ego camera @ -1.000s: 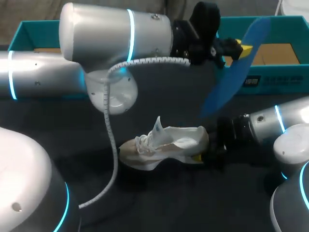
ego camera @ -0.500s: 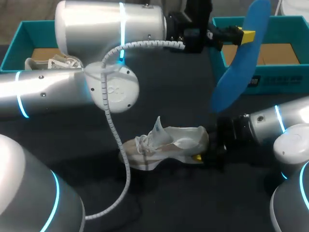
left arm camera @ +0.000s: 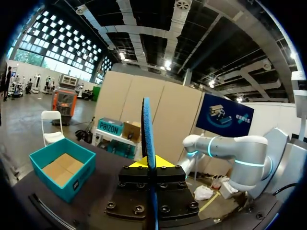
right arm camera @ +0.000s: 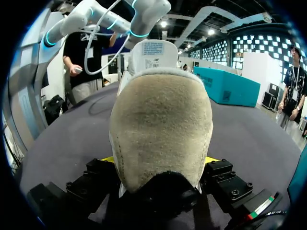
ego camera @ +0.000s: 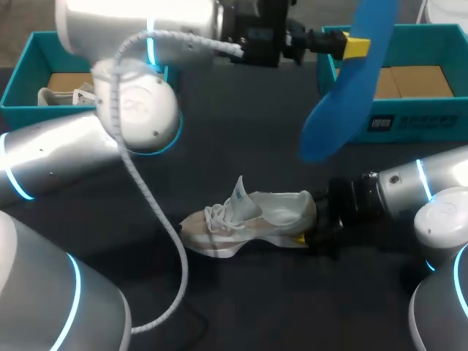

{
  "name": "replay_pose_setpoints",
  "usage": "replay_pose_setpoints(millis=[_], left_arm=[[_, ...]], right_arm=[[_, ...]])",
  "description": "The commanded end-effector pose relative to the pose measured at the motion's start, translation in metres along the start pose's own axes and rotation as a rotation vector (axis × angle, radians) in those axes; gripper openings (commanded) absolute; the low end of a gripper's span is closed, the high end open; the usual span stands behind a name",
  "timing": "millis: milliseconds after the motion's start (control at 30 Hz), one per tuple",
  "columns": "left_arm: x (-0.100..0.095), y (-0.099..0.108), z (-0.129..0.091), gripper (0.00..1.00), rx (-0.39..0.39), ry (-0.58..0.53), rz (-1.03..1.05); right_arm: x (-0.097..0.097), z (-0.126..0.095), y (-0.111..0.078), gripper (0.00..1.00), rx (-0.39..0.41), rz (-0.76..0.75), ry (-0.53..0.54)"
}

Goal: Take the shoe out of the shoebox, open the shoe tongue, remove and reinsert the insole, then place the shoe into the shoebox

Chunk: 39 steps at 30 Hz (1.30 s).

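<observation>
- counter [ego camera: 241,307]: dark top, carries everything below.
- left arm [ego camera: 131,117]: comes in from the left and reaches across the back of the counter, above it.
- two teal box halves at the far edge. The right one [ego camera: 409,121] has a cardboard liner. The left one [ego camera: 22,69] has a second shoe [ego camera: 66,95] in it, pale.
- right arm [ego camera: 409,186]: comes in low from the right, level with the counter.
- shoe [ego camera: 256,219]: out of the box, mid-counter, upright on its sole. Toe points left, heel toward the right arm, tongue pulled up and standing.
- insole [ego camera: 344,95]: blue, out of the shoe, in the air in front of the right box half. It is held partway down its length and touches nothing else.
- left hand [ego camera: 355,47]: clenched on the insole partway along. The wrist view shows the insole edge-on, pinched between both yellow tips.
- right hand [ego camera: 301,235]: fingers spread wide, one on each side of the heel and both touching, so it's grasping the shoe at counter level.
</observation>
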State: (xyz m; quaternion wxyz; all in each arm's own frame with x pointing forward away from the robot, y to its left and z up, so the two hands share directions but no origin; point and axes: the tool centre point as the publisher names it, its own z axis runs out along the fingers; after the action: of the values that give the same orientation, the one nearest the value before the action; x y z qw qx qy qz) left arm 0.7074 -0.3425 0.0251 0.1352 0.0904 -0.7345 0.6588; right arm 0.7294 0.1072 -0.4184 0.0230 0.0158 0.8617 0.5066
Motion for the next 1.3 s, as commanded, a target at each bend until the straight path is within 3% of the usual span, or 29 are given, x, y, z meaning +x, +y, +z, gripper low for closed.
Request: replay_pose_setpoints(millis=[33,600,767,1300], left_arm=[[0.013,0.001,-0.04,0.0,0.024,0.15,-0.009],[0.051,-0.009,-0.106,0.0,0.227,0.159,-0.112],[0.059,-0.01,-0.121,0.0,0.255,0.154,-0.152],[0.061,-0.01,-0.123,0.0,0.259,0.142,-0.172]], right_arm=[[0.001,0.0,0.001,0.0,0.003,0.0,-0.001],[0.001,0.0,0.001,0.0,0.003,0.0,-0.001],[0.001,0.0,0.001,0.0,0.003,0.0,-0.001],[0.001,0.0,0.001,0.0,0.003,0.0,-0.001]])
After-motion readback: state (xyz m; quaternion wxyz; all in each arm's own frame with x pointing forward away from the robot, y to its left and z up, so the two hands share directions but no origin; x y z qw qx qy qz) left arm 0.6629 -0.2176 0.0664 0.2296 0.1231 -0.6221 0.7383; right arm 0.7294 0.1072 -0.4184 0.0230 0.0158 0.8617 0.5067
